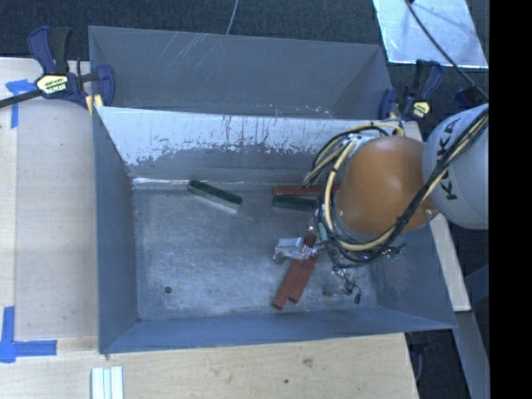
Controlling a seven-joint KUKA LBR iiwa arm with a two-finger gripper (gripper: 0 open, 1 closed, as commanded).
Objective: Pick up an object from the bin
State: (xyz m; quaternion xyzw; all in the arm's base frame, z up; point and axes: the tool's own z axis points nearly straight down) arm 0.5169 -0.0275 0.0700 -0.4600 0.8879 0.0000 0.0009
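My gripper (341,283) is low in the bin's right front part, mostly hidden under the arm's orange cover. Just to its left a reddish-brown bar (292,285) lies slanted on the floor, with a small silver metal piece (288,248) at its upper end. A dark red and black flat object (294,196) lies behind them at the foot of the back wall, partly covered by the arm.
A dark green and grey strip (214,194) lies at the back wall, left of centre. On the left front floor there is a small dark speck (169,289). The arm and its cables fill the bin's right side.
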